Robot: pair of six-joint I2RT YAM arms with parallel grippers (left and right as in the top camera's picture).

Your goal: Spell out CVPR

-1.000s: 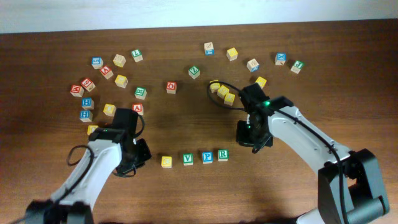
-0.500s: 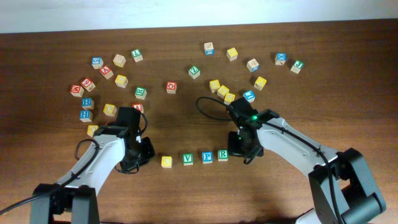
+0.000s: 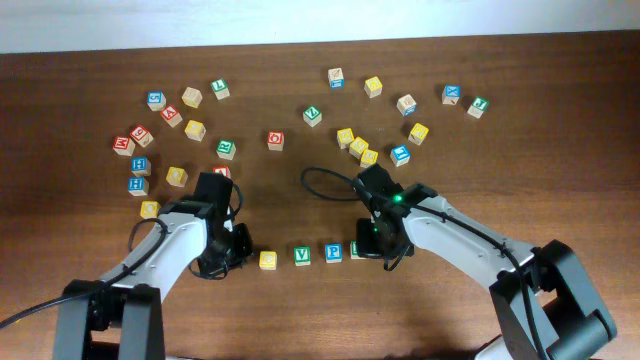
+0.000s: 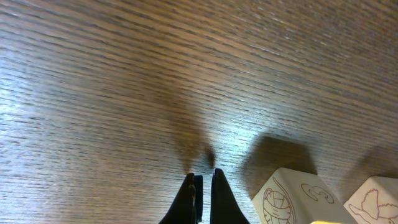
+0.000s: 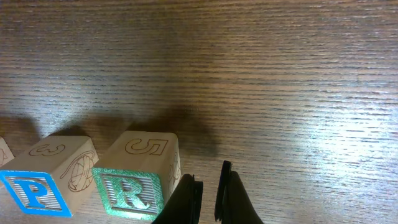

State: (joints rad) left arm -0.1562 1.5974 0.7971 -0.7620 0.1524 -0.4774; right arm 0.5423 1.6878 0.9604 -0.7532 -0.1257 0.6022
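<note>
A row of letter blocks lies at the front middle: yellow C (image 3: 268, 260), green V (image 3: 302, 256), blue P (image 3: 333, 252) and green R (image 3: 354, 249). My left gripper (image 3: 238, 253) is shut and empty, low over the wood just left of the C block (image 4: 292, 198); its fingers show in the left wrist view (image 4: 203, 185). My right gripper (image 3: 373, 245) is shut and empty at the right end of the row. In the right wrist view its left finger (image 5: 208, 186) is against the R block (image 5: 132, 186), with the P block (image 5: 43, 186) beyond it.
Several loose letter blocks lie scattered across the back: a cluster at the left (image 3: 160, 130), yellow ones near the middle (image 3: 357, 146), and more at the back right (image 3: 452, 95). A black cable (image 3: 320, 180) loops from the right arm.
My right gripper has moved left and forward to the R block at the row's right end. My left gripper has edged right toward the C block.
</note>
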